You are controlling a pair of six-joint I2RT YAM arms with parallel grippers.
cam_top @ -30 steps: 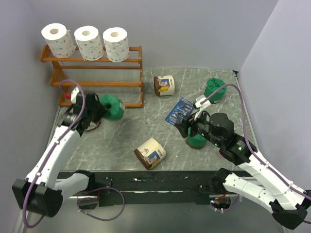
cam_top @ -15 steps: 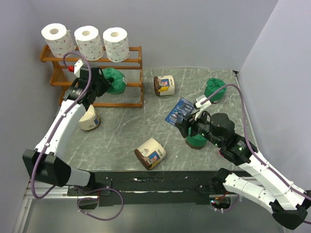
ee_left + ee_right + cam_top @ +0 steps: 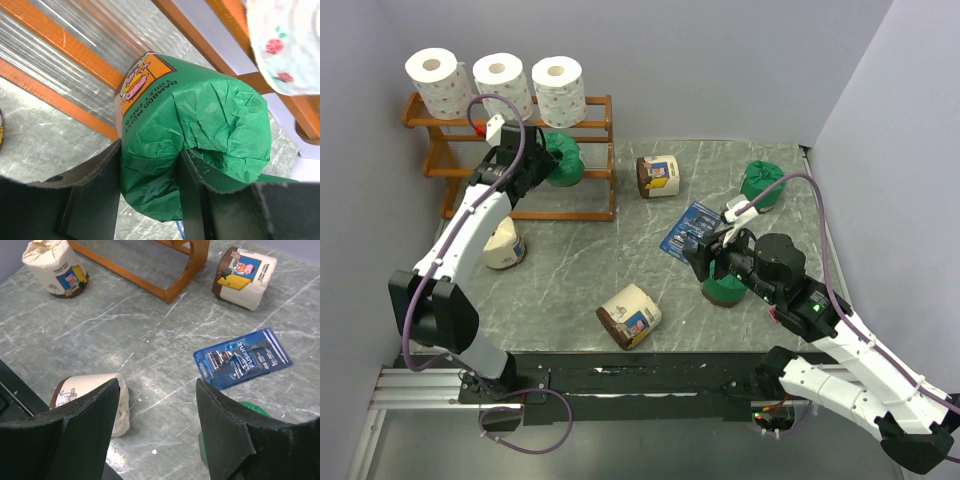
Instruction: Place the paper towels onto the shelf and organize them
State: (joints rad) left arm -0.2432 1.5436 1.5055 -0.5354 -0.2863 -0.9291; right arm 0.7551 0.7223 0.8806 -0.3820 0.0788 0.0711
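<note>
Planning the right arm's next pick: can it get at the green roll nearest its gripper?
Probably yes: the right gripper hangs open close above that green roll, with nothing visible between them.

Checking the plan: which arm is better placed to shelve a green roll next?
Left: the left gripper grips a green roll at the shelf; the right gripper hangs open, far off.

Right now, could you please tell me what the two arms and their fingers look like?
Both arms have white links with black joints and bases: the left arm and the right arm. A purple cable loops along each. The left fingers and right fingers are flat, black, wedge-like blades. A small green light shows on the right arm.
</note>
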